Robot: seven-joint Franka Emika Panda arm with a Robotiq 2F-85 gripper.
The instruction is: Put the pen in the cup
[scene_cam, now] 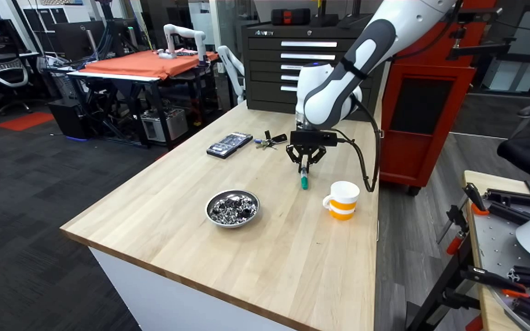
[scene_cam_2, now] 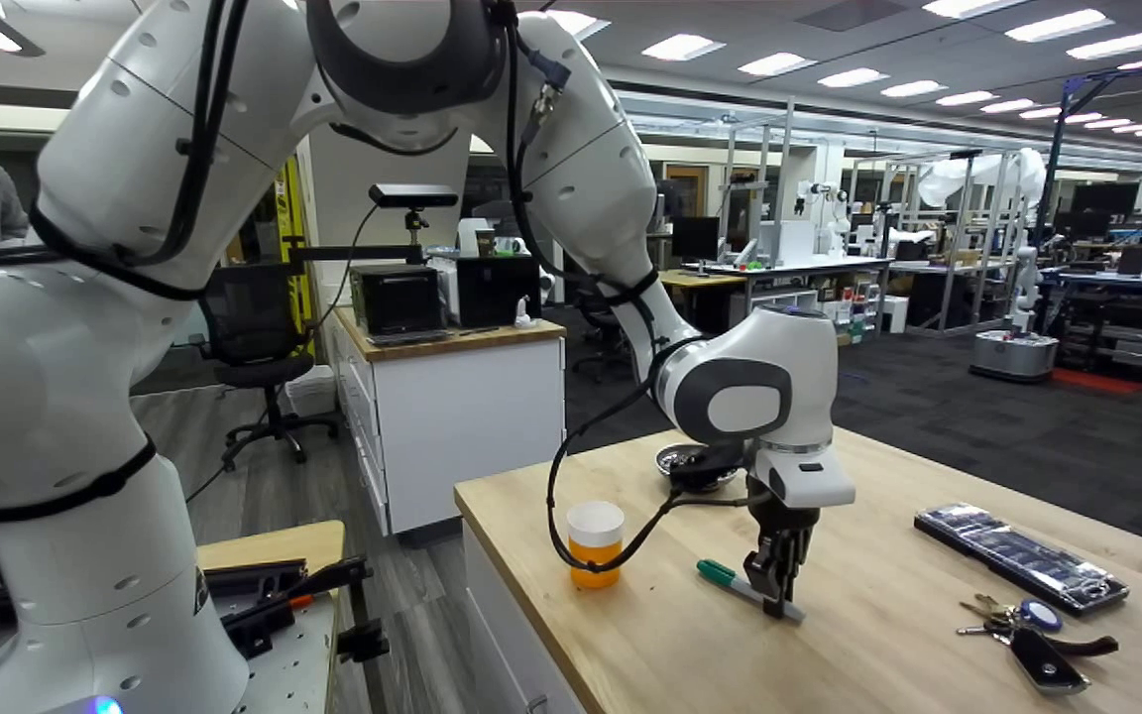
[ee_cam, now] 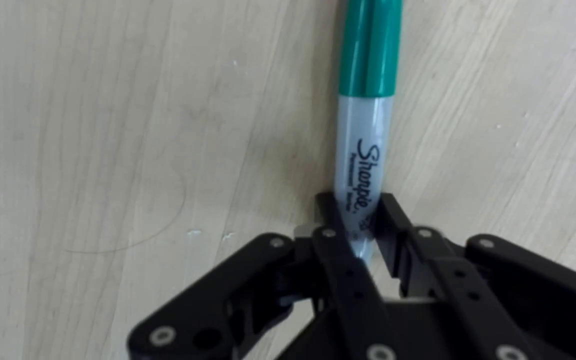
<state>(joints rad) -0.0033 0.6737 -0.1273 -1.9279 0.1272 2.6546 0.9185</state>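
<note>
The pen is a thin marker with a green cap and a grey-white barrel. It shows in both exterior views [scene_cam: 304,182] [scene_cam_2: 719,572] and in the wrist view [ee_cam: 365,115]. It lies about level at the table surface; whether it touches the wood is hard to tell. My gripper [scene_cam: 304,168] [scene_cam_2: 779,598] points down and is shut on the barrel, a fingertip against each side in the wrist view [ee_cam: 355,207]. The cap end sticks out past the fingers. The white cup with orange bands [scene_cam: 343,201] [scene_cam_2: 595,543] stands upright on the table, apart from the gripper, nearer the cap end.
A metal bowl of small shiny parts [scene_cam: 233,209] stands on the wooden table [scene_cam: 265,271]. A flat dark case [scene_cam: 229,145] and a bunch of keys [scene_cam: 269,140] lie nearby. A black drawer chest [scene_cam: 269,87] stands behind the arm. A cable loop [scene_cam_2: 556,496] hangs close to the cup.
</note>
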